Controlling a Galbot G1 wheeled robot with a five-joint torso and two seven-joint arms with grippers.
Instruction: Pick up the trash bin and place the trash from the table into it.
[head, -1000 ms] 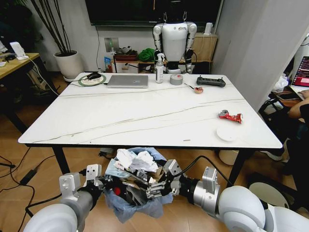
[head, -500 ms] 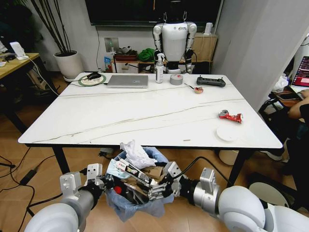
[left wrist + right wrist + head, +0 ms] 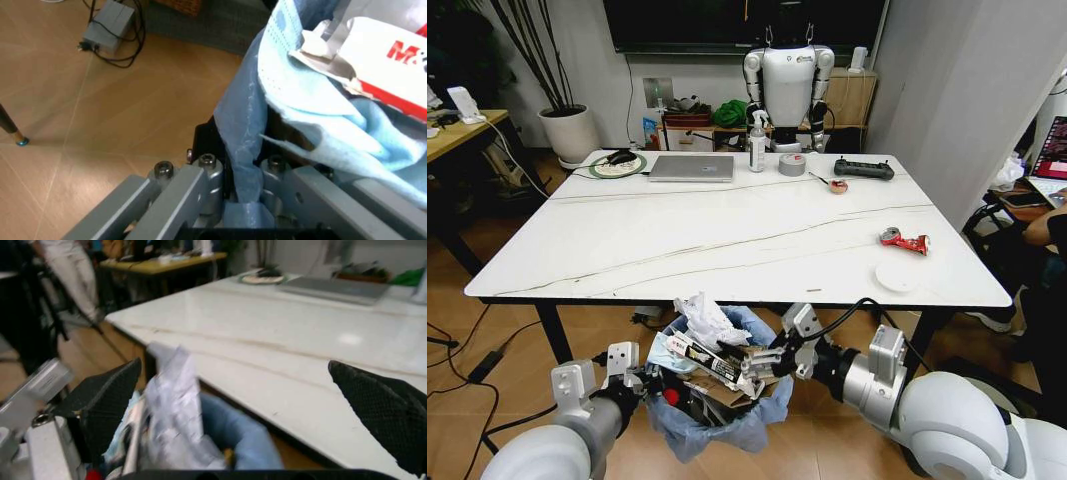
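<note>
- The left end effector [image 3: 642, 382] pinches the bag rim of the bin [image 3: 712, 420], held below the bench's [image 3: 727, 240] near edge.
- The right end effector [image 3: 762, 365] hangs spread over the heaped trash [image 3: 710, 322].
- A red can [image 3: 904, 240] lies near the bench's right edge; judged best practice: keep the bin level while reaching.

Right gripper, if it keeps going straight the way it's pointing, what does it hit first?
Most likely the crumpled tissue heaped in the trash bin, just ahead of the open right gripper; depth is unclear.
</note>
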